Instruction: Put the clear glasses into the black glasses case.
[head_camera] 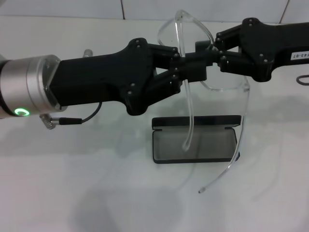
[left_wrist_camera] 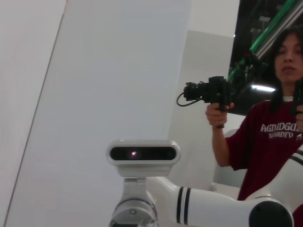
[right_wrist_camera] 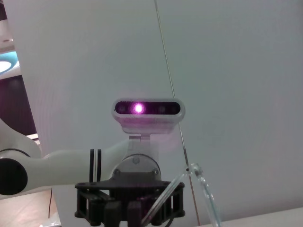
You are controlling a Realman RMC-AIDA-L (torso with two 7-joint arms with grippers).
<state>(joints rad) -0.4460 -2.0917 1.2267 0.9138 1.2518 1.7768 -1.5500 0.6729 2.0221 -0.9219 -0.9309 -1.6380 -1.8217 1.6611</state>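
The clear glasses (head_camera: 227, 87) hang in the air over the middle of the white table, with both arms unfolded and pointing down. My left gripper (head_camera: 193, 65) reaches in from the left and is shut on the frame. My right gripper (head_camera: 212, 48) comes in from the right and meets it, shut on the frame beside it. Directly below, the black glasses case (head_camera: 195, 145) lies open on the table, grey lining up. One arm tip dangles over the lining. The right wrist view shows a clear arm of the glasses (right_wrist_camera: 207, 191) and the left gripper (right_wrist_camera: 130, 203).
A cable with a metal plug (head_camera: 53, 121) hangs under my left wrist. A loop of my right wrist's cable shows at the head view's right edge. In the left wrist view a person (left_wrist_camera: 272, 132) holding a camera stands behind my right arm.
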